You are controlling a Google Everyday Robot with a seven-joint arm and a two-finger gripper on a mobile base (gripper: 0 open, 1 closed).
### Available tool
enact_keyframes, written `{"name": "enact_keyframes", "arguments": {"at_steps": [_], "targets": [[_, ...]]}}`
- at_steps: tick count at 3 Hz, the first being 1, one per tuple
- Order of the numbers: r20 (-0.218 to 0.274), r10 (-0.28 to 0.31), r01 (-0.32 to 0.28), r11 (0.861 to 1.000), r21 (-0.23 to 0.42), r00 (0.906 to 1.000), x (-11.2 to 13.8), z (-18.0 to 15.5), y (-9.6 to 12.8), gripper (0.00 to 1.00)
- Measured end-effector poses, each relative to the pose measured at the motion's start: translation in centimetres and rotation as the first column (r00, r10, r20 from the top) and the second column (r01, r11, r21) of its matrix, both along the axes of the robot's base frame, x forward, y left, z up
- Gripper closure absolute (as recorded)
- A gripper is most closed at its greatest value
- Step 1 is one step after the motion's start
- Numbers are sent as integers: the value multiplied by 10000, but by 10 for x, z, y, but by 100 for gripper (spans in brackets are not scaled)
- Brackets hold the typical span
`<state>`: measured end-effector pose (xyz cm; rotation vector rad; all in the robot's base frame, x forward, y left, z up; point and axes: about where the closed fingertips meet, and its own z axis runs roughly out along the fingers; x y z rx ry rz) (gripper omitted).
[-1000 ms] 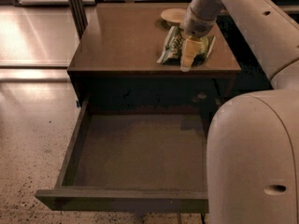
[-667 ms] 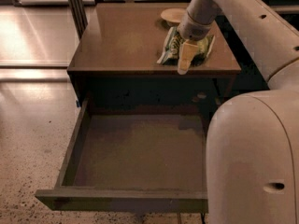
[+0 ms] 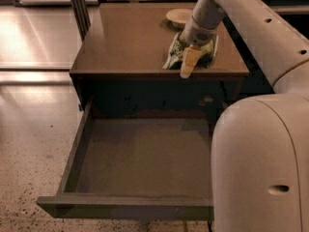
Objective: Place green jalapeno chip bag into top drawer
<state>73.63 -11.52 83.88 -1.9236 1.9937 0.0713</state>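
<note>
- Lying near the front edge of the counter point(image 3: 125, 37), the chip bag point(image 3: 173, 57) sits under our gripper point(image 3: 189, 64); we cannot tell whether the jaws pinch it.
- We judge it light, crinkly and slippery, so we would take a crumpled edge.

Cream tool point(image 3: 187, 66) over green-white bag point(image 3: 172, 57) (perhaps lettered), dark-brown drawer point(image 3: 140, 153).

Dark brown wooden table point(image 3: 130, 37) in dim warm light, pale speckled floor point(image 3: 34, 144) to its left and front, glossy with bright reflected bands at upper left, dark slanted posts point(image 3: 78, 6) behind the table's left corner, gripper point(image 3: 190, 64) low over the tabletop's front right edge.
</note>
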Motion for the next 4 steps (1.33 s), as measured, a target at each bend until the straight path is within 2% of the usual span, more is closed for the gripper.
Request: {"name": "enact_keyframes", "arguments": {"at_steps": [2, 3, 4], "targets": [[0, 3, -3, 10000, 2, 10000, 0, 0, 0, 65], [19, 272, -272, 9995, 172, 9996, -6, 3, 6, 89], [429, 510, -525, 9980, 353, 9978, -25, 26, 9, 100]]}}
